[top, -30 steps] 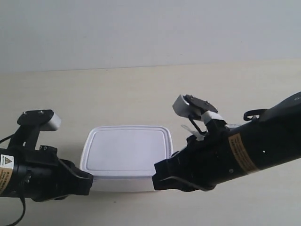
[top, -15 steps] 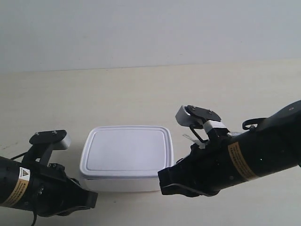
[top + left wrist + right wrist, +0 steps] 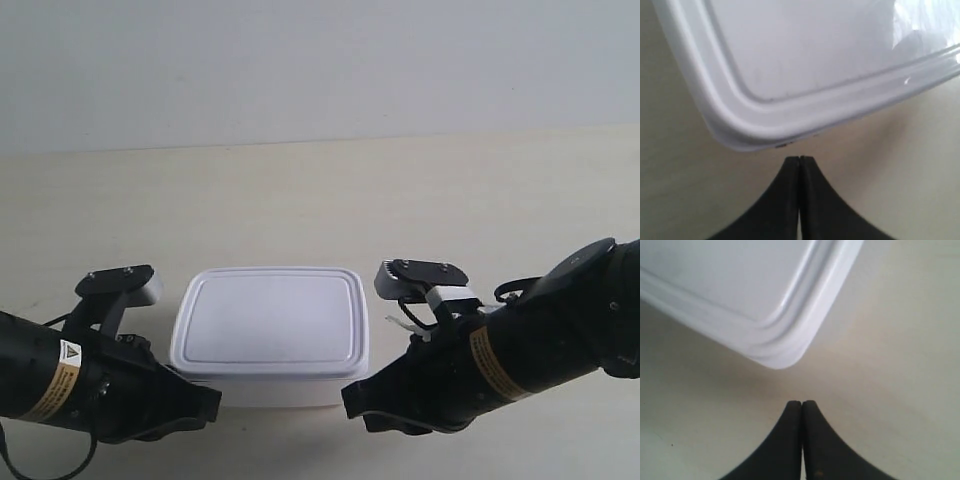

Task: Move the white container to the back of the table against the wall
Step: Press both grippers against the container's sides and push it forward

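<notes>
Both arms sit lower and nearer the front of the table (image 3: 300, 190) than a second ago, the arm at the exterior view's left (image 3: 90, 375) and the arm at the exterior view's right (image 3: 520, 350) now flanking the near corners of the white container (image 3: 268, 320), which has not shifted. It rests lid-on in the middle of the tabletop, well apart from the wall (image 3: 300, 70). The left gripper (image 3: 799, 160) has its fingers pressed together, tips just short of one rounded corner. The right gripper (image 3: 802, 403) is likewise pinched closed on nothing, a little further off its corner. The box looks like thin, smooth plastic, probably light and ready to slide, though whether it is filled cannot be told. It seems too broad for one pincer, so pushing low on the near wall by both corners looks best, evenly, or it may turn.
</notes>
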You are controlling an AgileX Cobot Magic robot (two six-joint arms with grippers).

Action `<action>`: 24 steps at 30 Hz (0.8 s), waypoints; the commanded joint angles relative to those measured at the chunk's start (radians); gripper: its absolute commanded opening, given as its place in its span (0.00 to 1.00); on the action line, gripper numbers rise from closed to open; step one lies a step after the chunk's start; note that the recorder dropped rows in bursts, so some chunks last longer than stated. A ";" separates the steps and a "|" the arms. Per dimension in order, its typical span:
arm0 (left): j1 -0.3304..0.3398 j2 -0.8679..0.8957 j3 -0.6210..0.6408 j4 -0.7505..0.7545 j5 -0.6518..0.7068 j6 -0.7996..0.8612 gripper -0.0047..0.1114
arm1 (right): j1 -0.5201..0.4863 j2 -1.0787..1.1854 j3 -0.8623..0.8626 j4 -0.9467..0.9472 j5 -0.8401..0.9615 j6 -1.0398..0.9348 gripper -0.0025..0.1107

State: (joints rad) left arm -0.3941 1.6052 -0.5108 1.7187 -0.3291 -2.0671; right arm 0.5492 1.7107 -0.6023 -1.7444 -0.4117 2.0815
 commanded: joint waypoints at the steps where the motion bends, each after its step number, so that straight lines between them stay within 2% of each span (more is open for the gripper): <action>1: -0.005 0.025 -0.028 -0.009 0.016 0.000 0.04 | 0.003 -0.001 0.004 0.000 0.019 -0.014 0.02; 18: -0.005 0.104 -0.095 -0.009 0.024 0.023 0.04 | 0.003 0.040 -0.035 0.000 0.011 -0.020 0.02; 24: -0.005 0.104 -0.097 -0.015 0.072 0.046 0.04 | 0.003 0.089 -0.077 0.000 0.023 -0.020 0.02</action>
State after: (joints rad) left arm -0.3941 1.7094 -0.6021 1.7147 -0.2862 -2.0415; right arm 0.5492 1.7820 -0.6566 -1.7444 -0.3956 2.0713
